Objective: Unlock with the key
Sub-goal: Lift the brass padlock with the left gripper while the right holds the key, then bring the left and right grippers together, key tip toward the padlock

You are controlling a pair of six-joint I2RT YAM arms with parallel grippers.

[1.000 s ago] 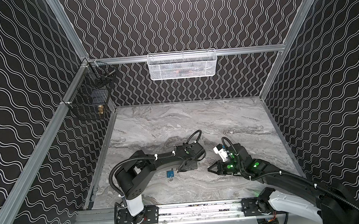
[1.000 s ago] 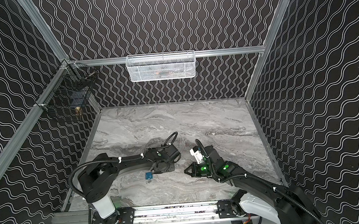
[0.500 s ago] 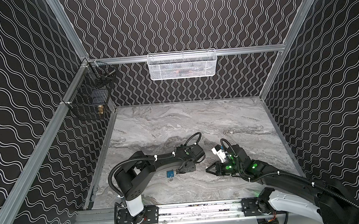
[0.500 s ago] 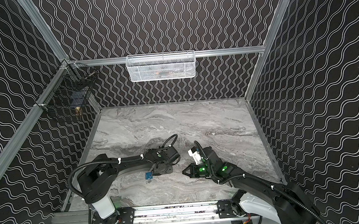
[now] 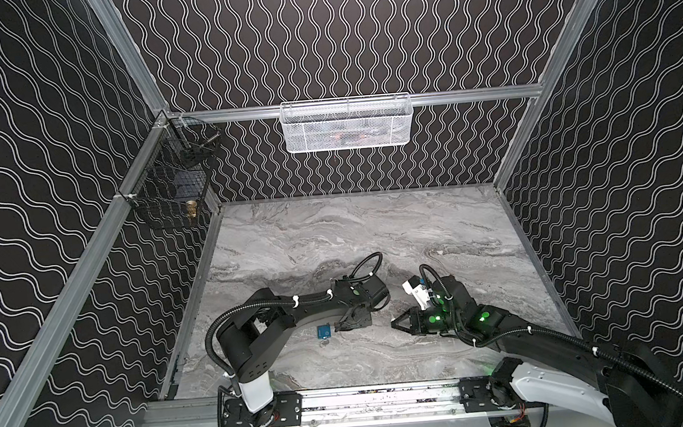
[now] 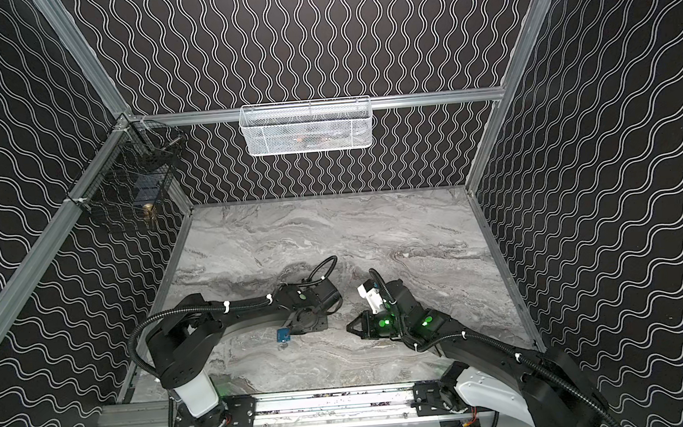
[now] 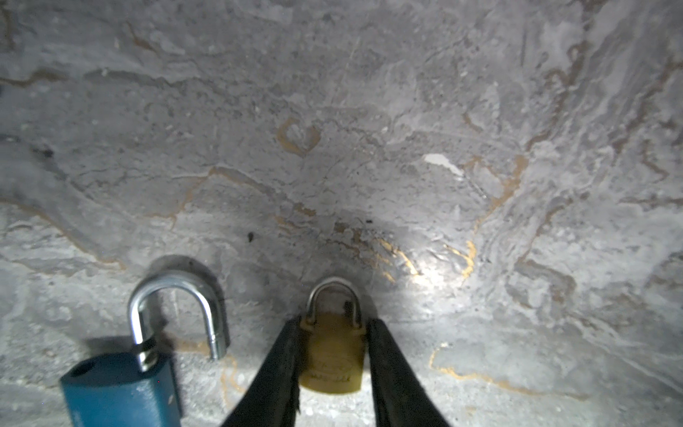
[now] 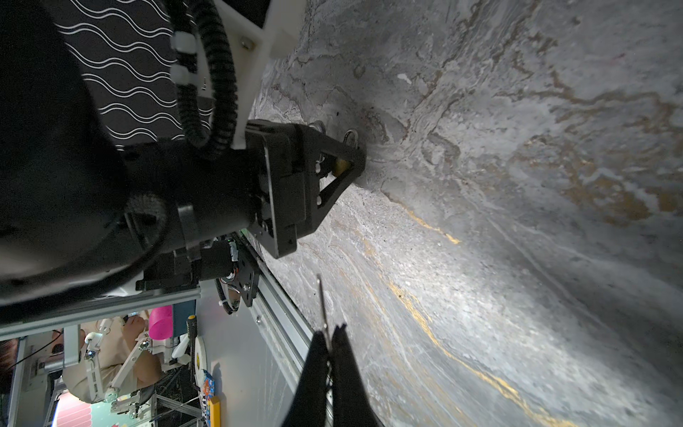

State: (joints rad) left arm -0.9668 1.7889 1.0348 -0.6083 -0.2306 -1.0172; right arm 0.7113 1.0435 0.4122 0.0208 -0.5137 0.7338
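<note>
The left claw (image 7: 332, 327) is pinching the closed brass padlock (image 7: 334, 358) on the surface (image 7: 369, 111) beside an already open blue padlock (image 7: 122, 388), while the right claw (image 8: 330, 334) is gripping the key (image 8: 321, 299) apart from it, so insertion and turning are remaining.

1. Walls (image 5: 359, 34): black, white wavy lines.
2. Table (image 5: 333, 232): grey marble, tan veins.
3. Gold lock (image 7: 332, 355), lower centre: brass-yellow body, silver shackle.
4. Blue lock (image 7: 122, 392), lower left: dark-blue body, silver shackle.
5. Key (image 8: 322, 307): silver.
6. Left claw (image 7: 332, 325) and right claw (image 8: 330, 334): black.
7. Basket (image 5: 346, 133), upper centre: white mesh.
8. Arms (image 5: 297, 309): black, green lights.
</note>
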